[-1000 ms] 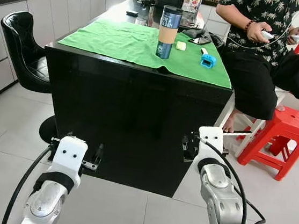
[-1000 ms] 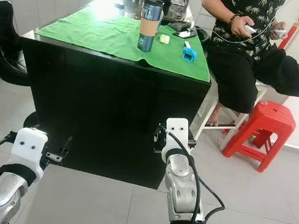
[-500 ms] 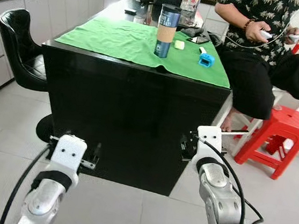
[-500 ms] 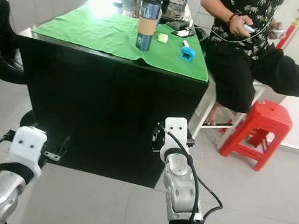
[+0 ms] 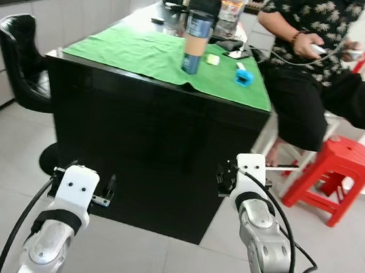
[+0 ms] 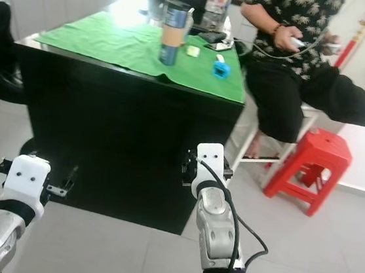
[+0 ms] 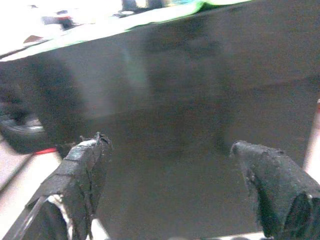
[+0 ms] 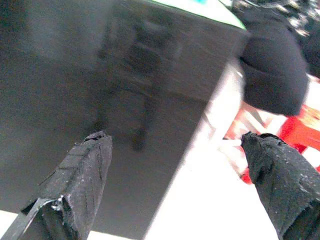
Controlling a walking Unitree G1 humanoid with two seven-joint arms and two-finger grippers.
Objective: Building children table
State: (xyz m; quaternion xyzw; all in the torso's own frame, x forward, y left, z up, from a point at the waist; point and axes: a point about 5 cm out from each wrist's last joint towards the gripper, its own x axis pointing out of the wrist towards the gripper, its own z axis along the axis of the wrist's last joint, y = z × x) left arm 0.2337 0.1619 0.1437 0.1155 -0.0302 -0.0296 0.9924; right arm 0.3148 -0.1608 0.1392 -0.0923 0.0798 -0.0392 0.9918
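While both grippers, left [image 7: 170, 190] and right [image 8: 175, 185], hang spread wide and empty before the black counter [image 5: 149, 139], the parts at 12 o'clock on its green cloth [image 5: 146, 50] call for a closer, squarer approach.

This is a kitchen in a home. Long grey cupboards [image 5: 22, 39] with a black top run along one wall. A big black island surface [image 5: 148, 152] stands just ahead of the jaws, with a green cloth [image 5: 146, 50] on it. A black stool [image 5: 23, 59] and 1 red plastic stool [image 5: 333, 173] stand on the tiled floor [image 5: 9, 156].
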